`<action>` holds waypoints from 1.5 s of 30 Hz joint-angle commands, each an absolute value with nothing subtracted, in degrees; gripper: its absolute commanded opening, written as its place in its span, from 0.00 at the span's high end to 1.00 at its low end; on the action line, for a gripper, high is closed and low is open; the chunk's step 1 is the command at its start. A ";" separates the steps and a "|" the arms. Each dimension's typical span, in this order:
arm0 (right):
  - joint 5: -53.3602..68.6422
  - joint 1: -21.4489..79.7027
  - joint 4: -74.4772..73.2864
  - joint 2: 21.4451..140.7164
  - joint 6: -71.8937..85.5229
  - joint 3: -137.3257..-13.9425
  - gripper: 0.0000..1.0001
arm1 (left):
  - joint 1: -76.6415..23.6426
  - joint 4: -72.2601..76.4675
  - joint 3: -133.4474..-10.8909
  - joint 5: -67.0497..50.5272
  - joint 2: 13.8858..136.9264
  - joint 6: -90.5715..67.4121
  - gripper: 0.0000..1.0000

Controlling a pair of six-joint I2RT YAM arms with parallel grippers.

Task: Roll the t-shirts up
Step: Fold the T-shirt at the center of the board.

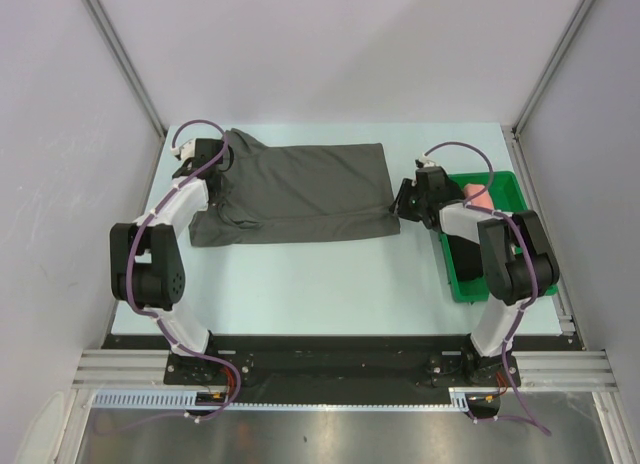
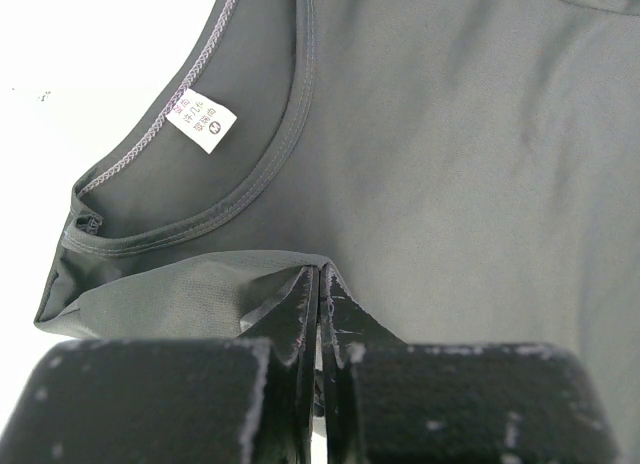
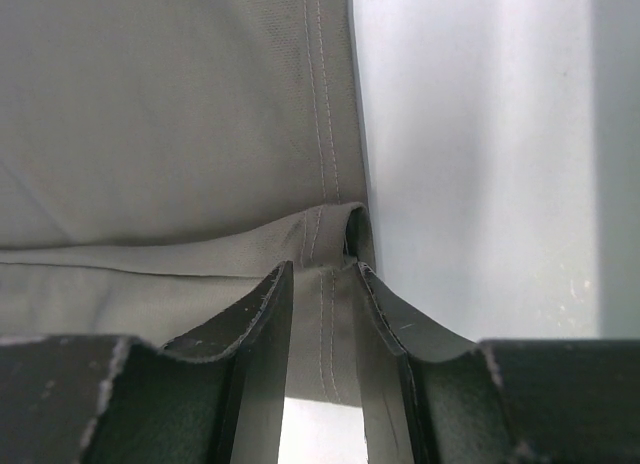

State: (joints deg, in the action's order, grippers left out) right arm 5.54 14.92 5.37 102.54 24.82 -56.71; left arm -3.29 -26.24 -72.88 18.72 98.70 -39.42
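- The left gripper [image 2: 318, 284] has its fingers pressed together on a fold of the charcoal-grey t-shirt [image 1: 300, 189], just below the collar
- The white neck label [image 2: 201, 120] sits ahead of those fingertips and to their left, inside the neckline
- The right gripper [image 3: 320, 274] is closing on the stitched hem corner, with cloth between its still-parted fingertips
- The shirt lies folded into a long band on the table [image 1: 330, 284], stretched between the two grippers
- Behind the right gripper, a green tray [image 1: 497, 176] holds a salmon-pink roll [image 1: 477, 195] and a black roll [image 1: 462, 256]
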 commanded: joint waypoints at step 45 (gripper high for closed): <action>6.77 14.94 7.21 100.71 26.01 -56.87 0.73 | -3.08 -24.79 -75.41 19.86 97.56 -36.65 1.00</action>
State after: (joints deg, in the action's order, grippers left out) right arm 7.97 13.17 7.03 100.27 26.70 -56.45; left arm -3.29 -26.00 -72.90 19.46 98.72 -37.43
